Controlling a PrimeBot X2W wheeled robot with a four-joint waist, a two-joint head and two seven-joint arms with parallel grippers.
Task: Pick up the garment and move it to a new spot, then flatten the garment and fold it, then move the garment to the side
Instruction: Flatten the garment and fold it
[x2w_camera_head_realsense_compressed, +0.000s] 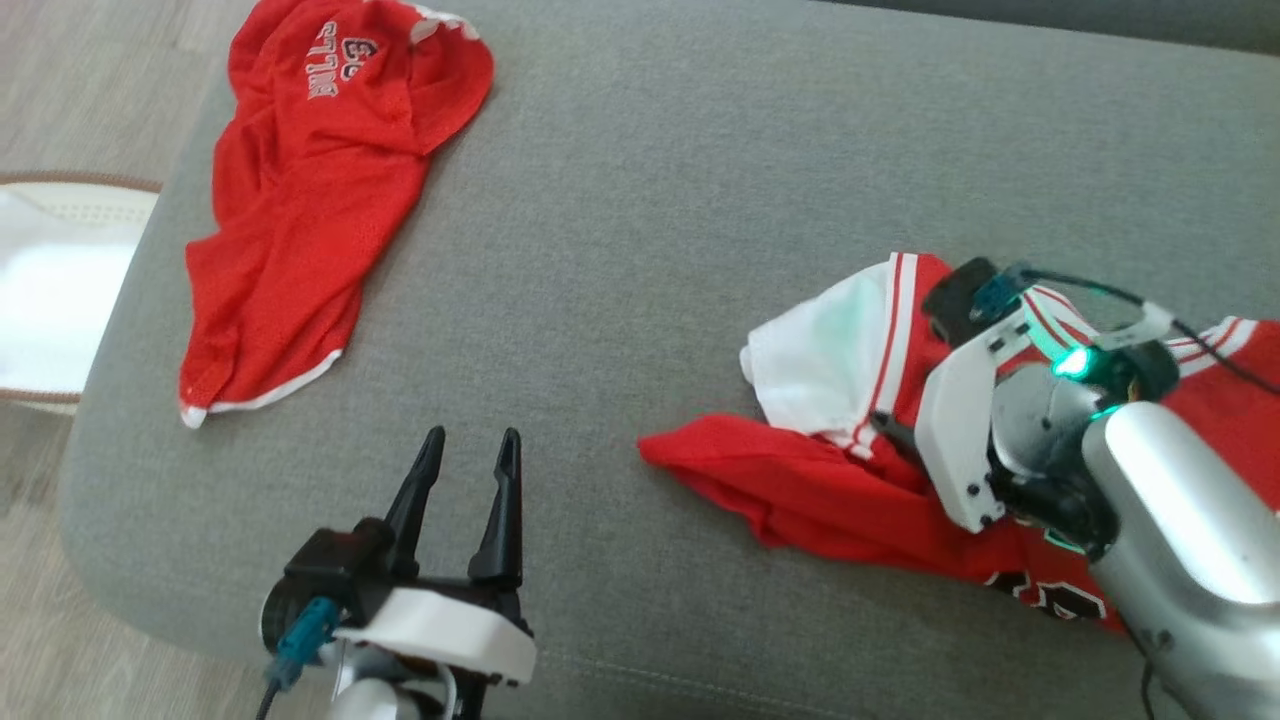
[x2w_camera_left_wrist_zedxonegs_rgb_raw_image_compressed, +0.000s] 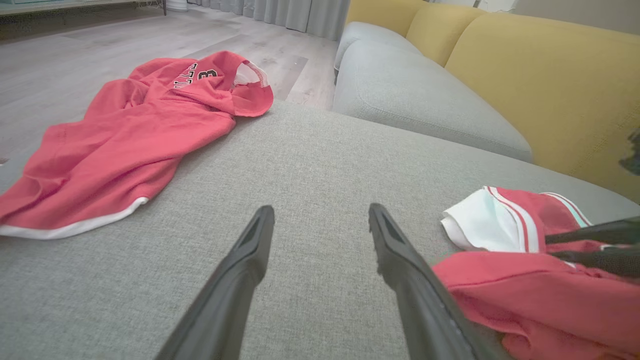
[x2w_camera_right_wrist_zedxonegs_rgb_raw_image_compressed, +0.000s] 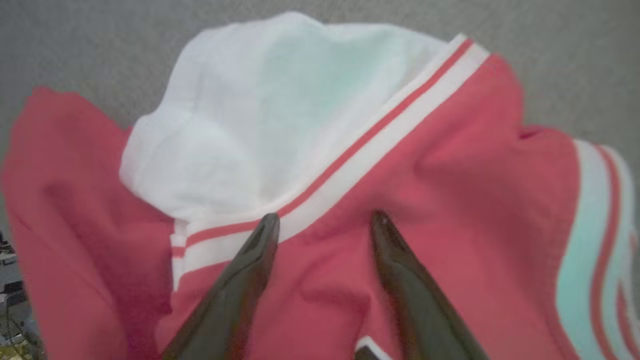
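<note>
Down at the lower right of the head view, the right arm reaches in from the corner, wrist bent over the crumpled red garment (x2w_camera_head_realsense_compressed: 850, 490), which lies on the grey sofa cushion (x2w_camera_head_realsense_compressed: 650, 200). The right gripper (x2w_camera_right_wrist_zedxonegs_rgb_raw_image_compressed: 325, 220) is spread, both fingertips down at the red cloth just below the white striped trim, nothing pinched between them. At lower left, the left gripper (x2w_camera_head_realsense_compressed: 472, 440) hovers, fingers parted and pointing up the frame, holding nothing. At upper left, well apart, a second red jersey (x2w_camera_head_realsense_compressed: 300, 200) sprawls by the cushion's edge.
</note>
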